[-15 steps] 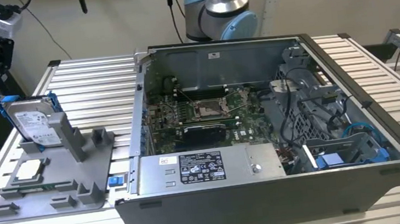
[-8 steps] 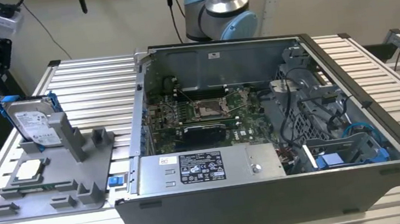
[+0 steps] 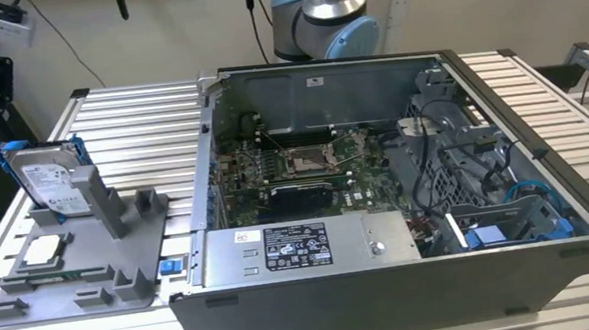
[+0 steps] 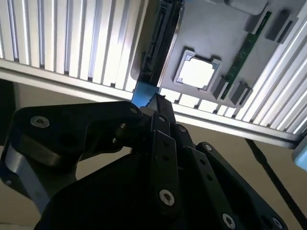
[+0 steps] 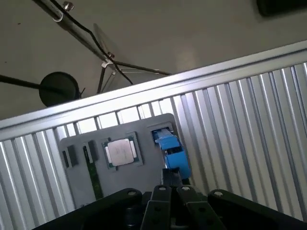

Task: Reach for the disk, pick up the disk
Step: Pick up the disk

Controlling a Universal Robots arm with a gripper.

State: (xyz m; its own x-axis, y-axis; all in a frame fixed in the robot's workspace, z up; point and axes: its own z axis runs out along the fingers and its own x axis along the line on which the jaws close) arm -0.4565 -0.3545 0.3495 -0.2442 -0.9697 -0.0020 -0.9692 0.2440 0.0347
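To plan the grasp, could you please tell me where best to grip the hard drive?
Probably grip the hard drive by its free top edge, coming straight down from above and closing across its flat faces. It stands on edge in a slot of the grey holder, so its lower part is boxed in and a grey post covers part of one face.

A robotics lab or workshop: a slatted aluminium bench [image 3: 128,124] carries an opened desktop computer case [image 3: 373,303] and a grey parts fixture [image 3: 135,249], with a robot arm's base [image 3: 324,16] behind.
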